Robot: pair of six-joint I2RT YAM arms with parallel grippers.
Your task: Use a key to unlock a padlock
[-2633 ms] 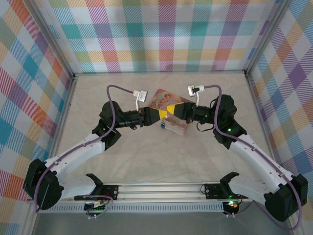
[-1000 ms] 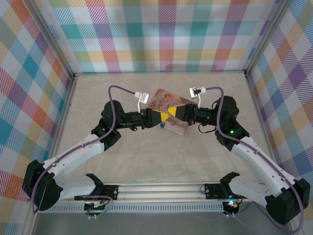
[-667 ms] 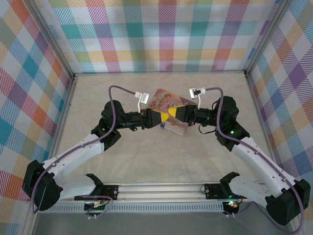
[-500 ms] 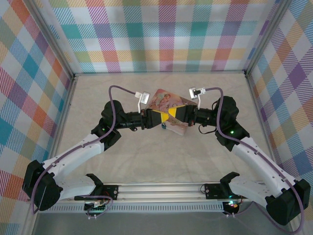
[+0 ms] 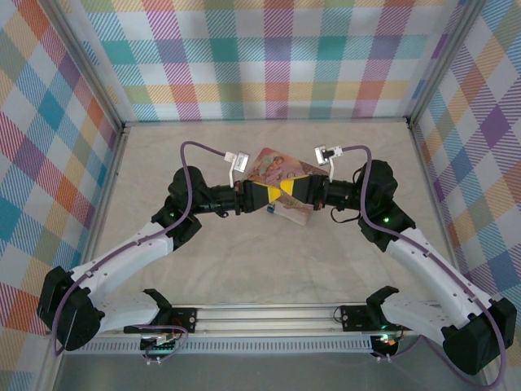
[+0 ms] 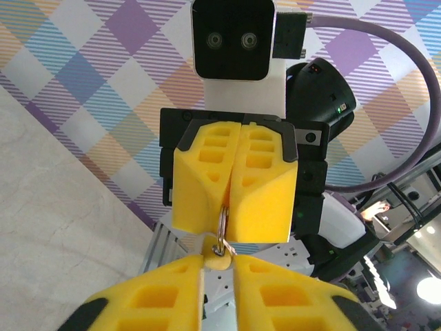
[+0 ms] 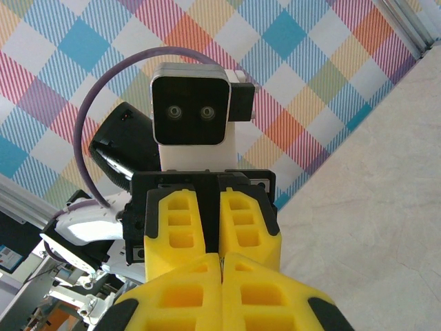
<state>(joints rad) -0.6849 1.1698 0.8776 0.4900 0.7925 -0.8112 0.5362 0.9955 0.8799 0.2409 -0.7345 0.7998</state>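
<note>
The right gripper [image 6: 227, 234] is clenched, its yellow pads pressed flat together, and a thin metal loop [image 6: 222, 226] is pinched in the seam between them. The loop sticks straight out of the tips. Its long axis lies along the line that joins the two grippers, and its free end points at the left gripper [image 6: 219, 265]. Whether it belongs to the padlock or to the key cannot be told. The left gripper's fingers stand a narrow slit apart. A small pale piece [image 6: 219, 261] sits in that slit right at the tips, touching the end of the loop; whether it is gripped cannot be told. Seen from above, the two tools meet tip to tip above the near part of a pink illustrated tin [image 5: 273, 163] lying on the marbled table [image 5: 244, 269]. The lid's picture is too small to read. A bluish fleck [image 5: 270, 213] shows just on the base side of the left tips, too small to name. Compared with the earliest frame, the tips have drawn closer together and the fleck shows less; over the last second the pose is almost unchanged.
</note>
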